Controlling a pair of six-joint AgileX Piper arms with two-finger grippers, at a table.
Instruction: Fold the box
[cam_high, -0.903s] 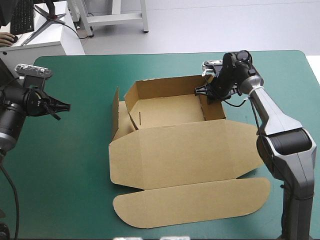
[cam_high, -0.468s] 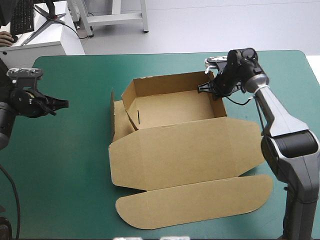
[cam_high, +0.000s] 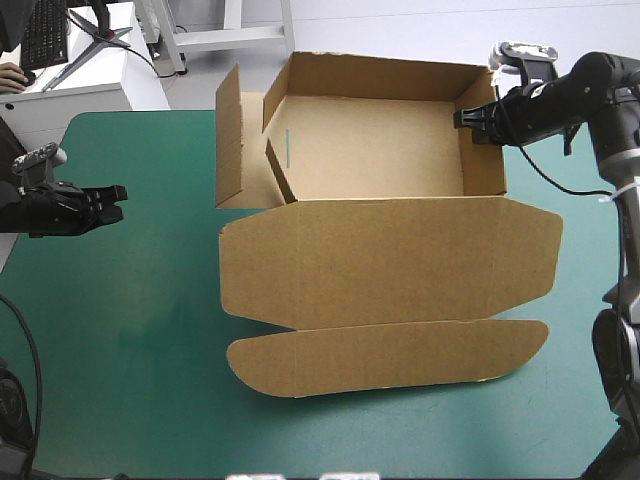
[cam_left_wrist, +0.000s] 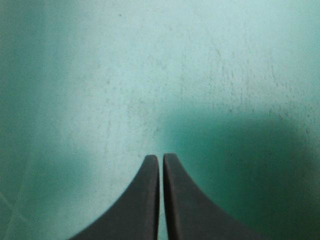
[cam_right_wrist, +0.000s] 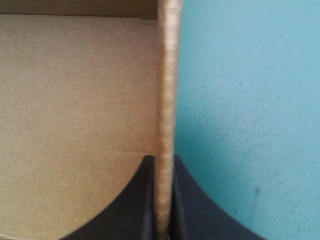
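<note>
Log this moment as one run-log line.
box: open tray, lid flat | right gripper: shut on right wall | left gripper: shut, empty, over teal-green cover, apart from box

Your table (cam_high: 130, 330), covered in teal-green, lies under the brown box (cam_high: 390, 265). Its lid flaps lie flat toward the near edge, and its open tray is held up off the table at the far edge.

Robotics lab or office workroom: a desk (cam_high: 150, 330) with a teal-green cover stands on a smooth pale floor (cam_high: 450, 40). Beyond the left tool (cam_high: 120, 192), a white side table (cam_high: 100, 78) carries a black keyboard (cam_high: 45, 32); a white metal frame (cam_high: 232, 36) stands nearby.
</note>
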